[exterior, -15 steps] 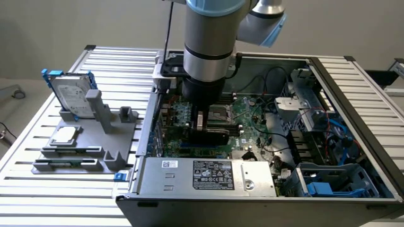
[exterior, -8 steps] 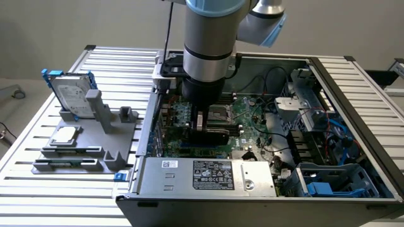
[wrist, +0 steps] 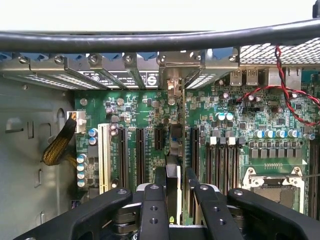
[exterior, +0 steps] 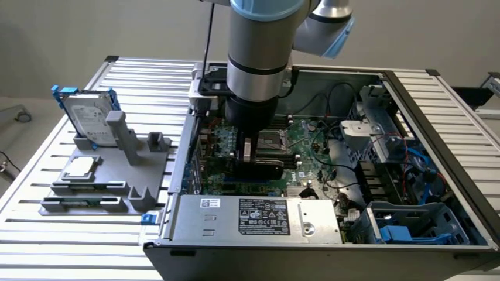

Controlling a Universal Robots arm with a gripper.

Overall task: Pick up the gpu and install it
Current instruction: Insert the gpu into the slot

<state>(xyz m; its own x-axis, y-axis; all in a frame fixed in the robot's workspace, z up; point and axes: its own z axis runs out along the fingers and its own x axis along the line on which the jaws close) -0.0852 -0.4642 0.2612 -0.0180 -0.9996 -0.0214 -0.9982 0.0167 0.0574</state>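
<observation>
Item: gpu point(wrist: 172, 192), edge-on, pinched between the fingers of the tool point(wrist: 175, 174), held over the motherboard point(wrist: 235, 110) slots point(wrist: 140, 150), toward the 9 o'clock side of the case point(exterior: 437, 134) in the exterior view. Hazard, judged: if card edge and slot are misaligned, contacts may be scraped or the motherboard flexed.

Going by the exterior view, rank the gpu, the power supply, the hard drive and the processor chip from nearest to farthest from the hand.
1. gpu, gripped in the hand, inside the case.
2. power supply, at the case's edge nearest the camera.
3. hard drive and processor chip, both outside the case on the exterior view's left; too close to call.
</observation>
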